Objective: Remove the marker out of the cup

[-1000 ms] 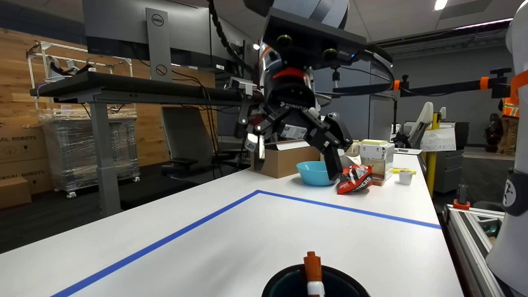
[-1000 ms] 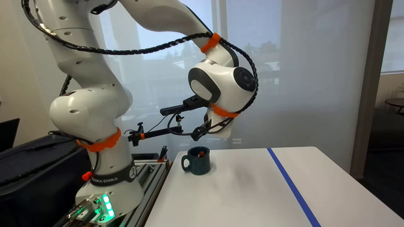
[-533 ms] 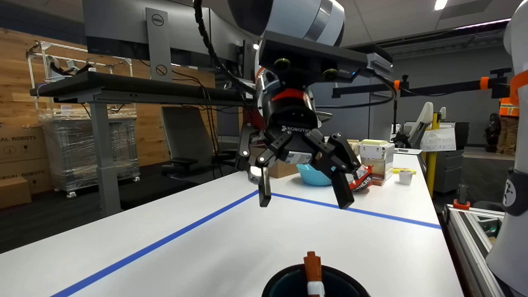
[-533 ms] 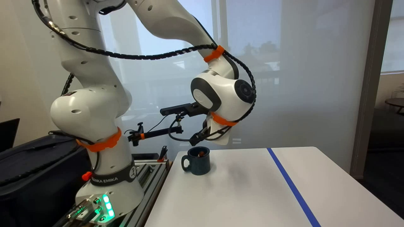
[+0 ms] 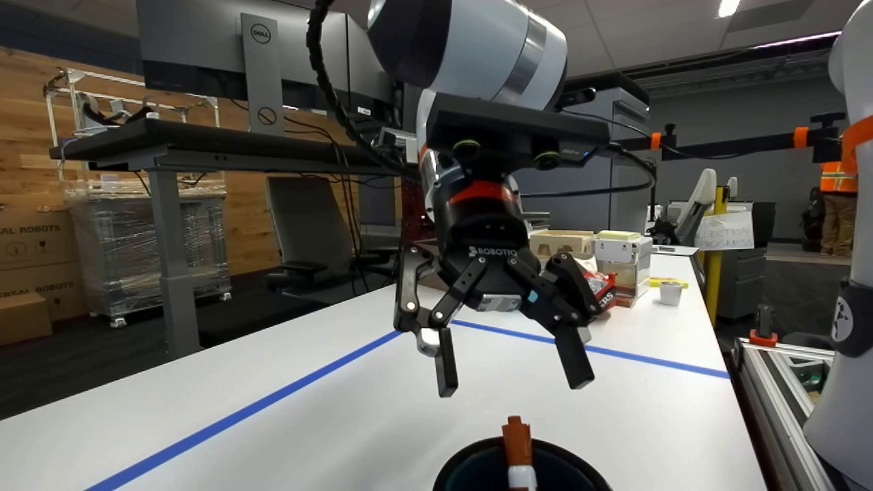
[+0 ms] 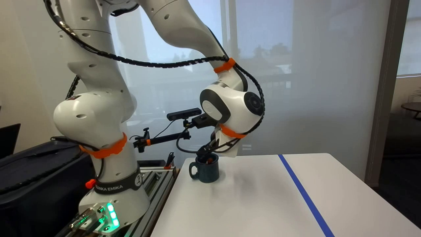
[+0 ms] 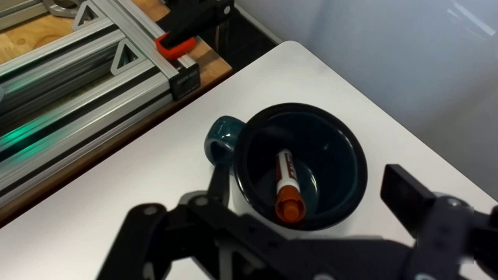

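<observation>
Along the bench [image 5: 327, 416]: plain white top, filling the lower part of the frame in an exterior view; a rounded corner shows at top centre of the wrist view.
Blue tape [image 5: 256, 406]: one strip climbs from the bottom left, another slants down to the bench's right edge.
Mug [image 6: 208, 174]: dark teal with a black rim, upright on the bench just below mid-frame in an exterior view; handle toward the left.
Marker [image 7: 288, 175]: inside the mug, tilted, orange cap uppermost, over the lower rim in the wrist view; cannot tell whether cap and rim touch.
Fingers [image 5: 447, 365]: released, spread wide apart; one at lower left of the mug in the wrist view, the other at lower right.
Far end: red bag [image 5: 605, 285] partly behind the robot arm [image 5: 477, 61], small white cup [image 5: 670, 294] farther right.
Desk [image 5: 225, 140]: dark top at upper left, carrying a Dell monitor [image 5: 194, 48]; office chair [image 5: 310, 218] below.
Wood-plank wall [image 5: 27, 150]: left edge, cardboard boxes [image 5: 34, 239] and a film-wrapped cart [image 5: 164, 249] before it.
Right edge: person in an orange vest [image 5: 839, 179], small, partly cut off; ceiling light [image 5: 728, 8] at upper right.
Pale panel [image 6: 315, 85]: behind the bench in an exterior view, bounded at right by a dark post [image 6: 381, 98].
Aluminium rails [image 7: 128, 107]: upper left of the wrist view, an orange-and-black clamp [image 7: 177, 46] at their end.
</observation>
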Available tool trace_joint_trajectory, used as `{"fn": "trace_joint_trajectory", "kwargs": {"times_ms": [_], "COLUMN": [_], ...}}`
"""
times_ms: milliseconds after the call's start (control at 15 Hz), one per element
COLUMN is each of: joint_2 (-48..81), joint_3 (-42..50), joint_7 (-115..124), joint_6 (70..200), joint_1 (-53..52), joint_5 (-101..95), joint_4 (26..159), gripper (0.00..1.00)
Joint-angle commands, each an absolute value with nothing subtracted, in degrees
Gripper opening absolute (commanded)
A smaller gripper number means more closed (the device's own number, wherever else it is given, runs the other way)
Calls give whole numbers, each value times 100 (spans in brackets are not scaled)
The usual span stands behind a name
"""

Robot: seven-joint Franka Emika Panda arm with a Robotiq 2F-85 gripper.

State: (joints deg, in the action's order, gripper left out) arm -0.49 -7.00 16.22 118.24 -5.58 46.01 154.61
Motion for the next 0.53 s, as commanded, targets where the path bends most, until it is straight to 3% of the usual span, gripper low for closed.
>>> {"fn": "trace_joint_trajectory", "kwargs": {"times_ms": [0, 267, 333, 400, 467], "joint_2": [66, 155, 174, 191, 196], "joint_3": [-735, -761, -774, -784, -792], "joint_7": [1576, 1571, 1575, 1580, 1575], "joint_6": [12176, 12269, 12280, 12279, 12272], "joint_1": [-646, -683, -702, -721, -736], "joint_5": [4765, 4812, 4823, 4844, 4871], "joint_4": [15513, 15502, 15500, 15497, 15499], "gripper": [100, 97, 80, 79, 71]}}
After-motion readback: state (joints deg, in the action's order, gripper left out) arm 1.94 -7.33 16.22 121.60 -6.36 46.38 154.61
